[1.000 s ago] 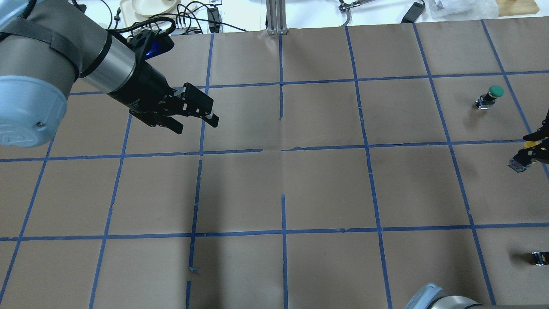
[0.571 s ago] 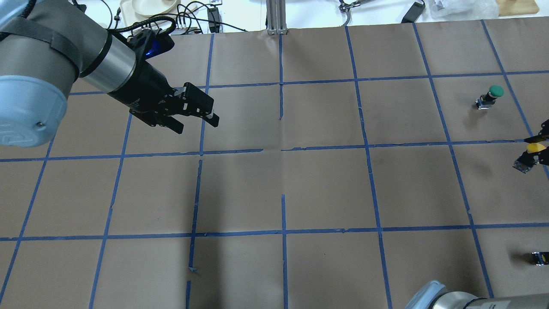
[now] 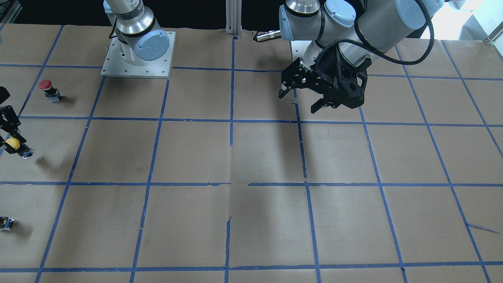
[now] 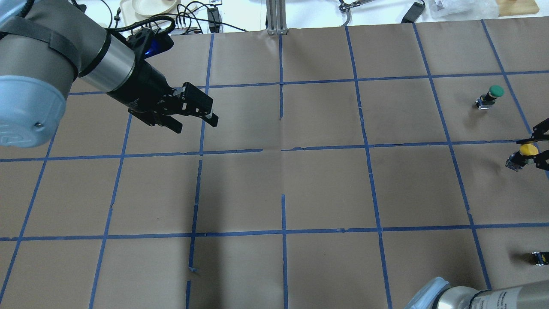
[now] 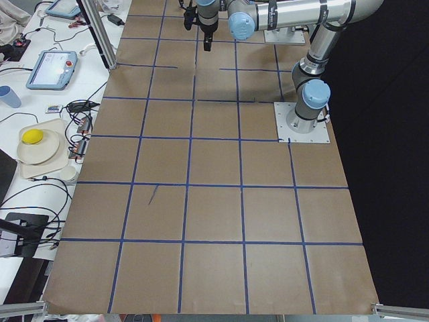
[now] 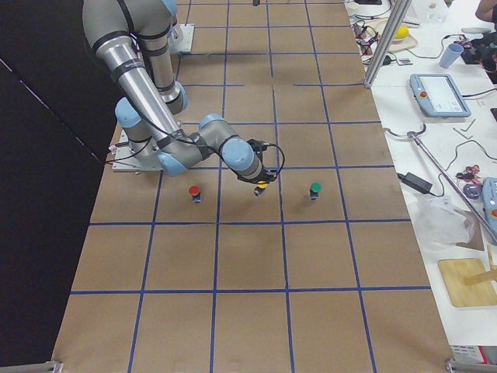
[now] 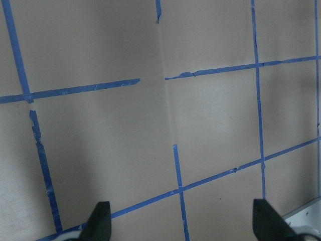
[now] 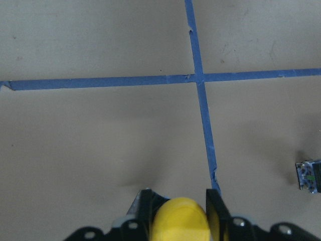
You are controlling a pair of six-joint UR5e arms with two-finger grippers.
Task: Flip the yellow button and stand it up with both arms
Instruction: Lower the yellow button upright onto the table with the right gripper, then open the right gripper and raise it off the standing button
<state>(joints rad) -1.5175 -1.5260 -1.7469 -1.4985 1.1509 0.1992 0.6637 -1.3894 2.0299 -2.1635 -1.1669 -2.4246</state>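
The yellow button [image 4: 527, 149] hangs a little above the paper at the table's right edge, with my right gripper [image 4: 533, 149] shut on it. Its yellow cap points up and its blocky body [image 4: 512, 163] tilts down to the left. In the right wrist view the cap [image 8: 179, 221] sits between the two fingers [image 8: 145, 205]. The front-facing view has the button [image 3: 12, 144] at its far left edge, its shadow apart from it on the paper. My left gripper [image 4: 195, 124] hovers open and empty over the left half of the table, also visible as the gripper [image 3: 298, 102] facing the camera.
A green-capped button [image 4: 491, 96] stands beyond the held one. A red-capped button [image 3: 48, 89] stands nearer the robot's base. Its small dark body shows at the top view's frame edge. The brown paper carries a blue tape grid [image 4: 282, 150].
The right gripper has shifted slightly left and down with the yellow button, and the yellow cap now shows fully from above. The left arm has not moved.
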